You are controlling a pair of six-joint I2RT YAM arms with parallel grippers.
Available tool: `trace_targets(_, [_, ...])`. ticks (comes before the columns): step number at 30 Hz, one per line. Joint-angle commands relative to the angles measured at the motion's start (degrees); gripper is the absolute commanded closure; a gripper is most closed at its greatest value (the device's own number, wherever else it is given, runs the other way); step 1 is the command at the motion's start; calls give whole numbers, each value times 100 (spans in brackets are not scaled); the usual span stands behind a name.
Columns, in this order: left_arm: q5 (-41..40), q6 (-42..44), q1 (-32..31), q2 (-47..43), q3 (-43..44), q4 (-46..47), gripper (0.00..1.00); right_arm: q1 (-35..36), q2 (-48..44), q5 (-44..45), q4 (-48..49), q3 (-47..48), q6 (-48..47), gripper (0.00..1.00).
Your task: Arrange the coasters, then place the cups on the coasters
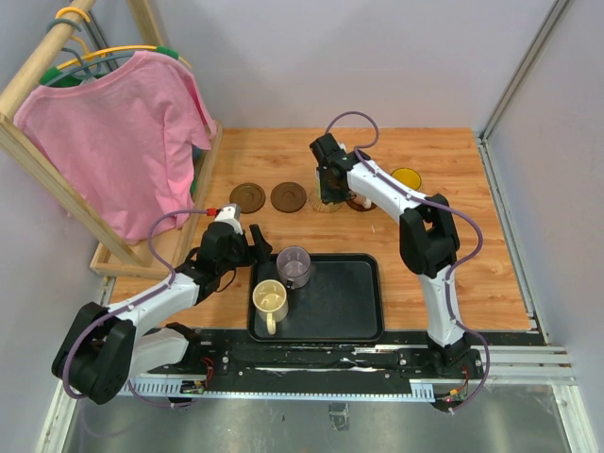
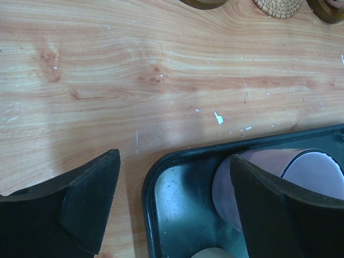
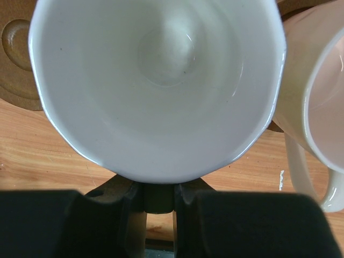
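The wooden table (image 1: 455, 193) carries the black tray (image 1: 349, 302) near the arms, with the cream cup (image 1: 270, 300) and purple-grey cup (image 1: 294, 266) in it; the left gripper (image 2: 172, 183) gapes wide at the tray's corner, empty. The right gripper (image 3: 158, 199) pinches the white cup (image 3: 156, 86) by its handle at the far coaster row; glazed, stiff, slick and likely brittle, it is best held there; the pinkish cup (image 3: 317, 97) crowds its right; a dark coaster (image 3: 19, 54) lies left.
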Motion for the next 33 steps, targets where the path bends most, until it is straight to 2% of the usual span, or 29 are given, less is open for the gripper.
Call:
trace_targets(1, [58, 48, -35, 31, 154, 229, 13, -50, -276, -69, 73, -63, 41, 99])
trace_targets(19, [74, 39, -35, 104, 121, 309, 13, 105, -471, 222, -215, 123, -65, 99])
trace_targets(33, [74, 22, -35, 143, 118, 338, 13, 214, -243, 95, -289, 285, -135, 99])
